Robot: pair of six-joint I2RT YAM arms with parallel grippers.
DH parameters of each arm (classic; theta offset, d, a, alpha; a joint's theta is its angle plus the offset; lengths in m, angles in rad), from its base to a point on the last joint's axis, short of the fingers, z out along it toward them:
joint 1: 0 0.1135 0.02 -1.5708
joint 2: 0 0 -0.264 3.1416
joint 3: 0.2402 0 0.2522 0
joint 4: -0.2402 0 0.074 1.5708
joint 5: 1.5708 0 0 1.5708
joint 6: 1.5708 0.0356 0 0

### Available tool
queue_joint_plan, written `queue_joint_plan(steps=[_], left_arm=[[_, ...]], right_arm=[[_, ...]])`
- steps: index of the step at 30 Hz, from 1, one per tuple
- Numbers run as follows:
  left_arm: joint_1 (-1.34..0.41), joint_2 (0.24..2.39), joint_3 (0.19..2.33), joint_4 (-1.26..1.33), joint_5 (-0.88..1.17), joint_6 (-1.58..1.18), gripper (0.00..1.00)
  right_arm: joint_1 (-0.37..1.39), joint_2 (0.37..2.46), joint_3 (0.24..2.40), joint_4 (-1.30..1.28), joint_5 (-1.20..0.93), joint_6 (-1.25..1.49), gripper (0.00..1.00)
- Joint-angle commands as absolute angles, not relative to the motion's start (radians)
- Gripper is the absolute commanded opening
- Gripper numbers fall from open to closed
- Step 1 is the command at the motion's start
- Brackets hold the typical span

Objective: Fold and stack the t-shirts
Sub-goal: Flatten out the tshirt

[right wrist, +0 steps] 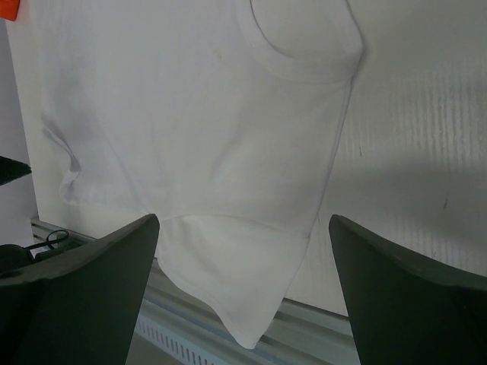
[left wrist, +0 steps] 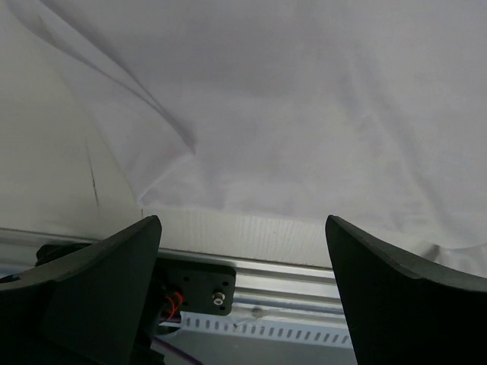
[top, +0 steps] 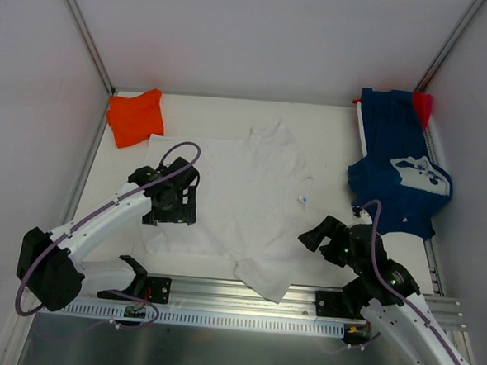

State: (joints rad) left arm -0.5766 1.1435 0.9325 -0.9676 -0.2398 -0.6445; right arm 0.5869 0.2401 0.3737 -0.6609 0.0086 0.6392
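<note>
Wide-spread dark fingers (left wrist: 91, 289) fill the bottom of each wrist view. The left hand (top: 170, 199) and right hand (top: 327, 236) both gape, holding nothing. Between them the white t-shirt (top: 234, 198) lies spread across the middle of the desk (top: 329, 130), one sleeve (top: 266, 279) drooping over the near rail. It looks thin and limp and likely to sag, so pinch the hem corners or that sleeve. The overhead view shows the orange t-shirt (top: 136, 116) far left and the navy t-shirt (top: 397, 171) heaped at the right. Both wrist views show a raised crease (left wrist: 152, 106).
</note>
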Motion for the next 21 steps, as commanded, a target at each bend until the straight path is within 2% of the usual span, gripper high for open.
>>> queue_joint_plan(steps=[1, 10, 13, 21], left_arm=[[-0.592, 1.221, 0.919, -1.085, -0.288, -0.693, 0.91], [-0.638, 1.462, 0.893, -1.123, -0.39, -0.801, 0.94], [-0.64, 1.558, 0.897, -1.111, -0.409, -0.813, 0.92], [-0.629, 1.709, 0.903, -1.112, -0.468, -0.86, 0.93]], right_arm=[[0.592, 0.327, 0.391, -0.499, -0.021, 0.582, 0.99], [0.591, 0.535, 0.388, -0.322, -0.077, 0.453, 1.0], [0.589, 0.575, 0.374, -0.282, -0.1, 0.431, 0.99], [0.577, 0.565, 0.354, -0.276, -0.133, 0.385, 0.99]])
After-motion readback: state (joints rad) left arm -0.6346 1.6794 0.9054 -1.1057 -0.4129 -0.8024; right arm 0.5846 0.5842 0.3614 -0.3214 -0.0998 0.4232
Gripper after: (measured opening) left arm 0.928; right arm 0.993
